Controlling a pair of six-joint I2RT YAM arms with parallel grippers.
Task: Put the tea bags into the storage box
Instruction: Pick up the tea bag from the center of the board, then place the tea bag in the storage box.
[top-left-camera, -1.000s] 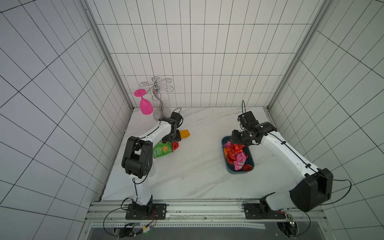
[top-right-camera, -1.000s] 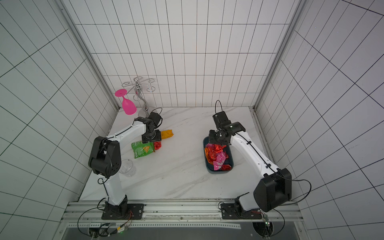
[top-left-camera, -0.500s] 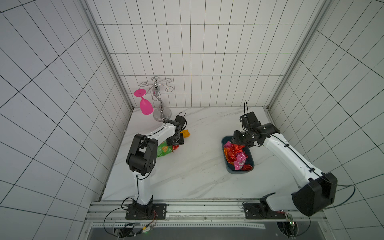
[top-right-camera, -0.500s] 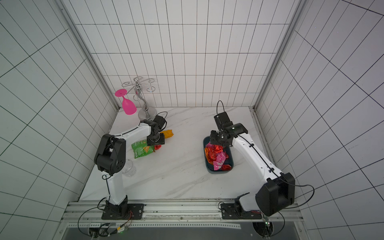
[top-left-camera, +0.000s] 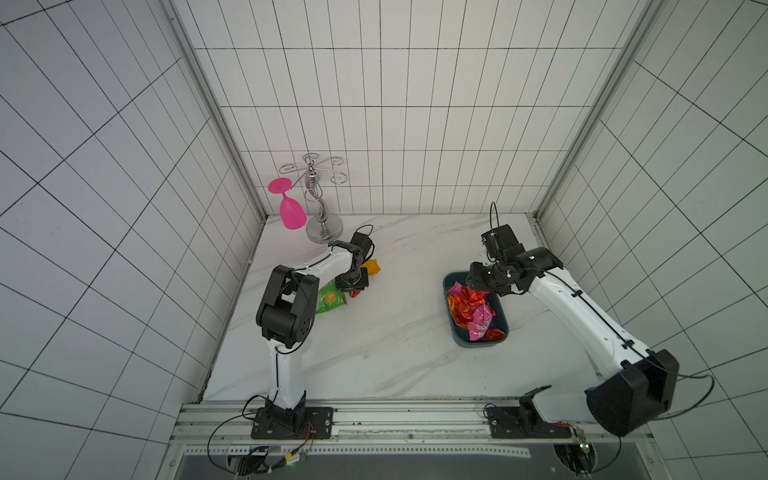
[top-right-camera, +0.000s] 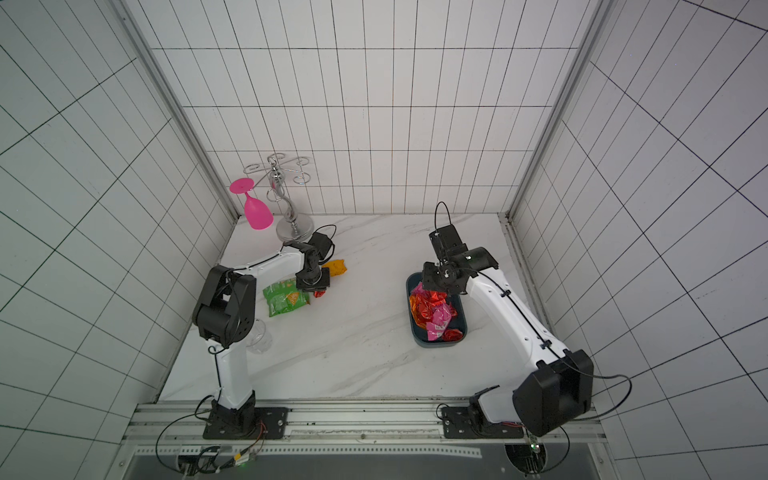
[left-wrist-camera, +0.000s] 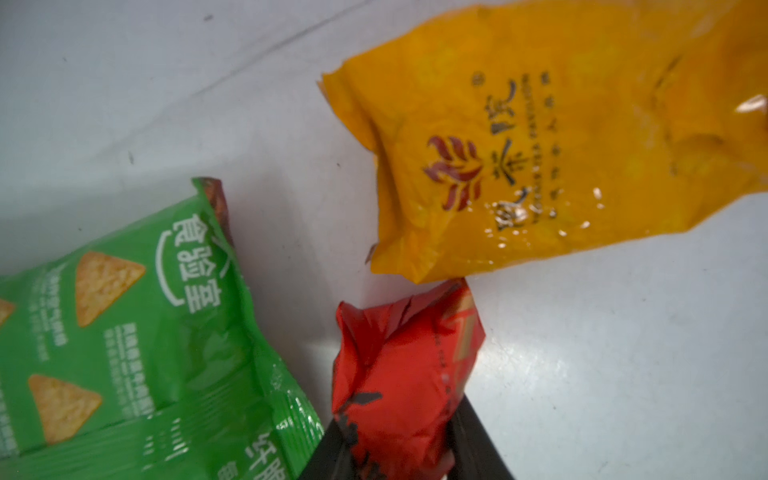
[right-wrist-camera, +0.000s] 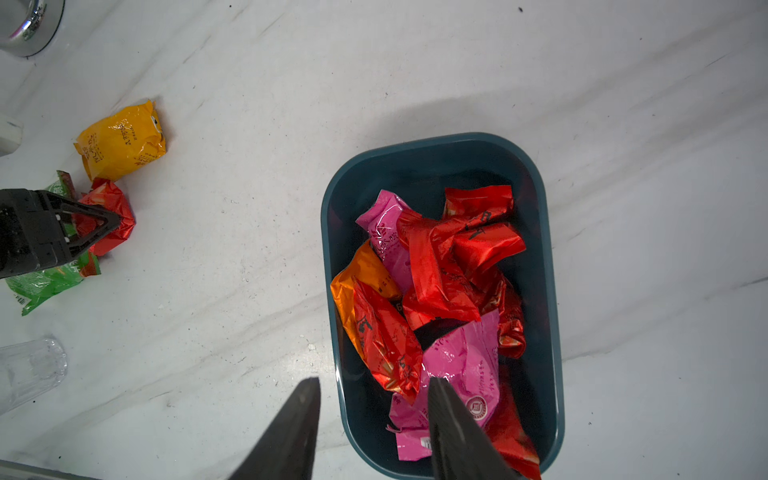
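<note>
Two white-and-black robot arms reach over a white marble bench (top-left-camera: 395, 340) inside a white-tiled booth, seen from above in both top views. The left arm (top-left-camera: 324, 264) bends toward the packets on the left side of the bench, and the right arm (top-left-camera: 582, 307) reaches over the storage box.

At the back left stands a chrome glass rack (top-left-camera: 318, 199) with a pink wine glass (top-left-camera: 291, 208) hanging upside down from it. The storage box (top-left-camera: 457, 336), a dark teal tub, sits on the right side of the bench. A heap of tea bags (right-wrist-camera: 440, 270) lies inside it, mostly red, some pink, one orange. The right jaws hover above the box, apart, with nothing between them.

A green snack bag (left-wrist-camera: 124, 332) lies flat on the left side of the bench. A clear cup (top-right-camera: 259, 336) stands nearer the front, partly hidden behind the left arm in a top view.

Just beside the snack bag are two more packets. An orange-yellow tea bag (left-wrist-camera: 540, 145) rests free on the bench. The left jaws are clamped on a red tea bag (left-wrist-camera: 399, 365), just beside the orange-yellow one.
</note>
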